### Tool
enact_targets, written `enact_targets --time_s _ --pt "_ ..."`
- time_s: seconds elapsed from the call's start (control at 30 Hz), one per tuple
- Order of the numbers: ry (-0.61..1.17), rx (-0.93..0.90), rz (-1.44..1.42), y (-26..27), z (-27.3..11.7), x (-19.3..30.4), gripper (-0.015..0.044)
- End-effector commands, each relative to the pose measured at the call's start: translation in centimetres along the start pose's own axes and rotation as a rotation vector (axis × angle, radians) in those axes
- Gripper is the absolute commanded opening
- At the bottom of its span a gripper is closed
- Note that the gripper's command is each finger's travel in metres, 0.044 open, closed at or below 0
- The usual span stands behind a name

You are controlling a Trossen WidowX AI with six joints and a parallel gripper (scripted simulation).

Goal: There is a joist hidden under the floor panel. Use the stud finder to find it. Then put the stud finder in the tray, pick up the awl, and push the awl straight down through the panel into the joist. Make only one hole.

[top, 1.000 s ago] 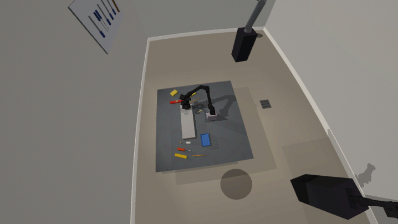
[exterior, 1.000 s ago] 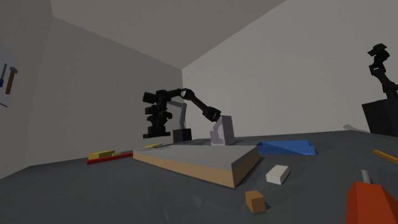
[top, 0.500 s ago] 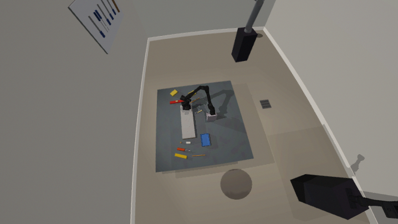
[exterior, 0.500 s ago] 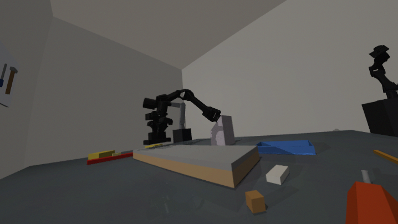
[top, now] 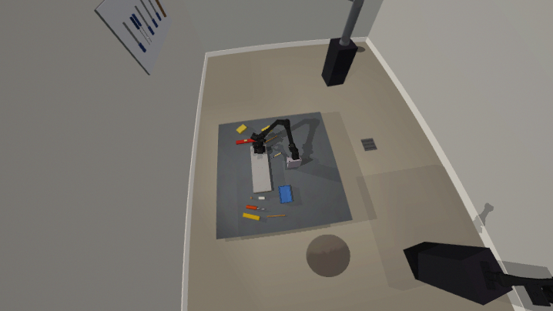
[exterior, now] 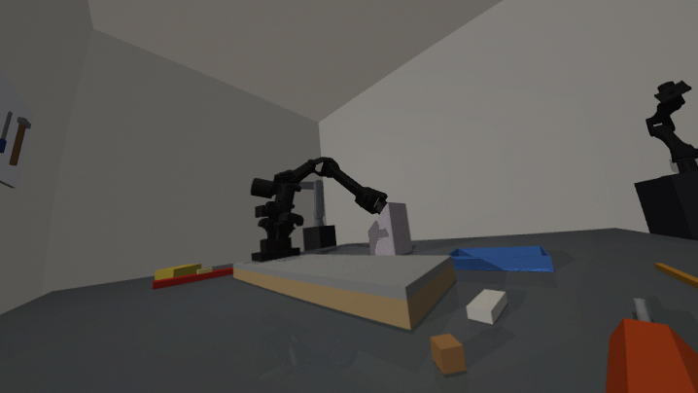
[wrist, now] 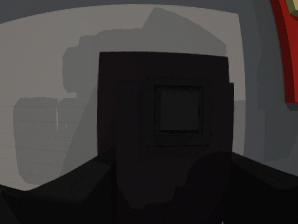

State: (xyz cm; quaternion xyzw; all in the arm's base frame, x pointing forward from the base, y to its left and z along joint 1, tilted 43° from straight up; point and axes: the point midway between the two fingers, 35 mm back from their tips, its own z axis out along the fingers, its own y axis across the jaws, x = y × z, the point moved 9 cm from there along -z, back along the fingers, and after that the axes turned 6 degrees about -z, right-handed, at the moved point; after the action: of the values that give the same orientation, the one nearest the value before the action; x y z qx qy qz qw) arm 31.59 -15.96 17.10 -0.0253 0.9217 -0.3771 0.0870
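Our jaws (top: 258, 144) (exterior: 276, 240) grasp the stud finder (exterior: 275, 255) (wrist: 165, 70), its display too dark to read; beneath them lies the pale panel (top: 261, 172) (exterior: 351, 273) (wrist: 35, 65), on grey in a dim, plain-walled room.

- The floor panel (top: 261, 174) (exterior: 341, 268) looks matt grey on top, with wood-like tan sides.
- The tray (top: 285, 194) (exterior: 503, 259) resembles smooth blue plastic.
- The counter (top: 316, 193) (exterior: 194, 341) is dark and smooth, with a faint gloss at the near side.
- The small near block (exterior: 447, 354) appears to be plain, matt wood.
- The arm (top: 289, 135) (exterior: 346, 180) has a dull black, plastic-like finish.
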Motion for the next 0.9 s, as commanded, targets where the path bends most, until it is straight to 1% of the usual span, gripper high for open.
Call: enact_targets --time_s 0.0,0.87 --pt "-0.009 -0.002 -0.005 0.2 0.1 -0.1 0.0000" --pt "-0.009 -0.005 -0.005 6.1 0.1 -0.7 0.0000"
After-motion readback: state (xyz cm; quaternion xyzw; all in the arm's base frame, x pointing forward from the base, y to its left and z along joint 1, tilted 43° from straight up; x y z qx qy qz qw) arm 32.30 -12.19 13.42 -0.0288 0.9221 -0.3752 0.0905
